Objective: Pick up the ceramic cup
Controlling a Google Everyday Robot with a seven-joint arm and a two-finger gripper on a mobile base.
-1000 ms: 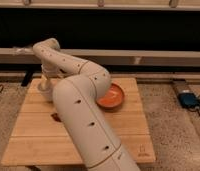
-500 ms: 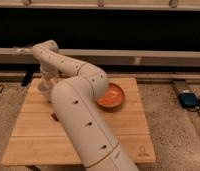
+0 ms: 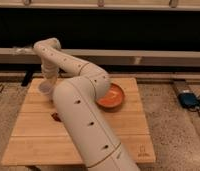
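Since the earlier frames, the arm [image 3: 83, 115] is showing a slight shift at its far end, with the wrist still sitting at about the same height over the table's far-left corner; the other objects are lying where they were.

Largest item: the wooden table [image 3: 133, 135], a slatted top standing on a speckled floor [image 3: 168, 115], with a dark wall and a pale ledge [image 3: 158, 57] running behind it. The white perforated arm is crossing the table from the near edge, bending above the centre and reaching back toward the far-left corner (it is covering much of the tabletop from this angle).

Next: the orange-red bowl [image 3: 113, 96] is sitting upright right of centre, partly hidden by the arm's elbow. A blue device [image 3: 189, 99] is lying on the floor to the right, well apart from the table.

The gripper [image 3: 48, 80] is hanging just above the cup [image 3: 45, 88], which is standing upright near the far-left corner, well apart from the bowl. Whether the gripper is spread or pressed on the cup cannot be told, as the wrist is masking it. Contact is likewise unclear.

Smallest: a red object [image 3: 56, 117] is lying on the table beside the arm's left side, mostly hidden.
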